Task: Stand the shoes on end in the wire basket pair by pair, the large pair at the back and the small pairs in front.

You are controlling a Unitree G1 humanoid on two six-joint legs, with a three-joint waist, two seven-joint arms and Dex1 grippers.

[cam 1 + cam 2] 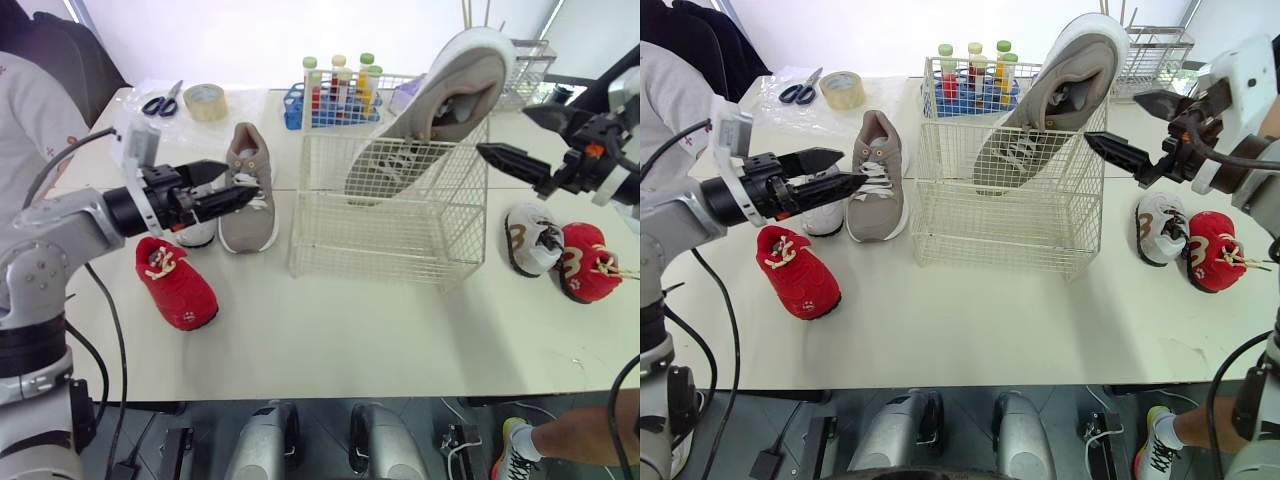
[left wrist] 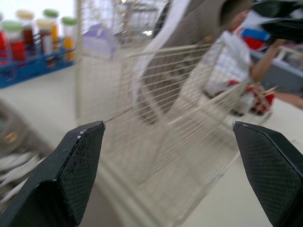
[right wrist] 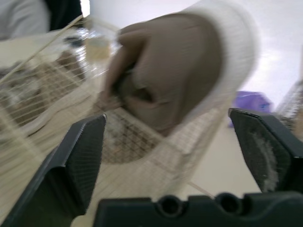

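- Your left hand [image 1: 238,180] is spread apart and empty, with its fingertips just over the laces of the large taupe shoe [image 1: 248,222], which lies flat on the bench [image 1: 380,330].
- Your right hand [image 1: 503,130] is also apart and empty. It sits just beside the heel of the mate [image 1: 450,95], which leans heel-up in the wire basket [image 1: 400,235].
- The likely step is closing your right hand on the heel of the leaning shoe, before grasping the lying one. Close across its firm sides near the collar, not on loose laces.
- Lift straight up, because a small white shoe [image 1: 195,235] sits directly under your left hand.
- Carry it forward of the hand, over the rim, and stand it against the mate. Your right hand could steady the leaning one.
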